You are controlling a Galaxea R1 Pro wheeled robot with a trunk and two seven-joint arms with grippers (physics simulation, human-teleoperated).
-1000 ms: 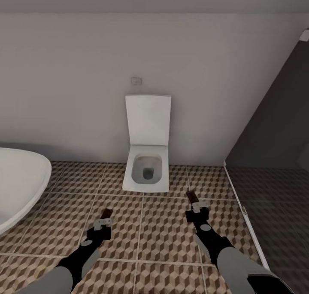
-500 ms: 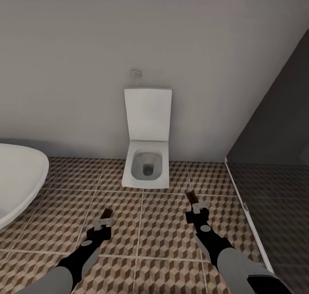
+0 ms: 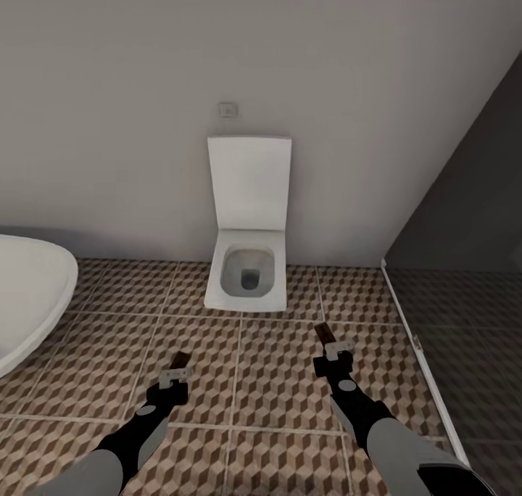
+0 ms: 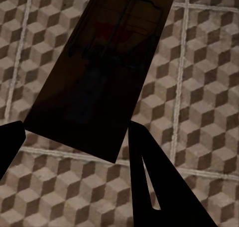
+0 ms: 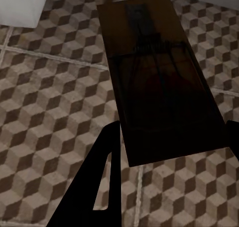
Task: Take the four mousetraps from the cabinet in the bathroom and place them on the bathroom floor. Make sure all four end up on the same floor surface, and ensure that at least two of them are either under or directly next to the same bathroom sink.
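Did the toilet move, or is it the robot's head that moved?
No, the toilet stayed put. It, the wall button above it and the bathtub all slid up the picture together, so the camera moved, not the toilet.

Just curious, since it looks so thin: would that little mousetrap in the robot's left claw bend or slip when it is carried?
Probably stiff: the mousetrap looks like a flat board that juts straight out of the left gripper without sagging. Likely light, being small. Pinched at one end only, it might twist or slip.
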